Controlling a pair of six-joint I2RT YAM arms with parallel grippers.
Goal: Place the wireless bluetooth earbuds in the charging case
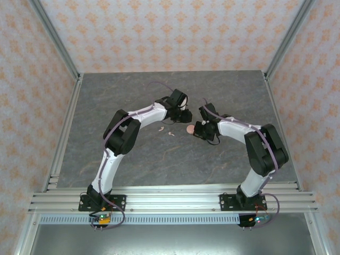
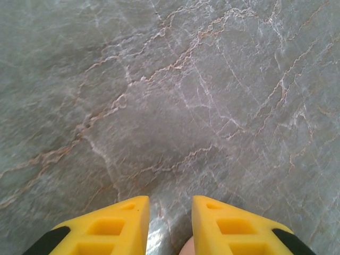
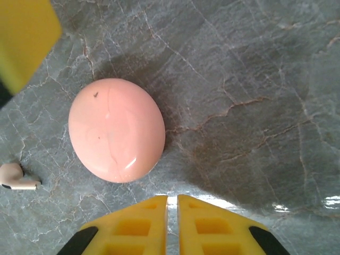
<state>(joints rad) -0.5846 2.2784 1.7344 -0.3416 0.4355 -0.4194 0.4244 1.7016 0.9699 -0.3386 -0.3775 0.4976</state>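
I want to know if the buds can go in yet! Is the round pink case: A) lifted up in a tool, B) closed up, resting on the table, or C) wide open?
B: the pink case shows a smooth whole dome with no gap, resting on the table, with an earbud lying outside it.

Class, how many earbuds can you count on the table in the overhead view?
2: one earbud just left of the pink case, another earbud further left. More may hide under the arms.
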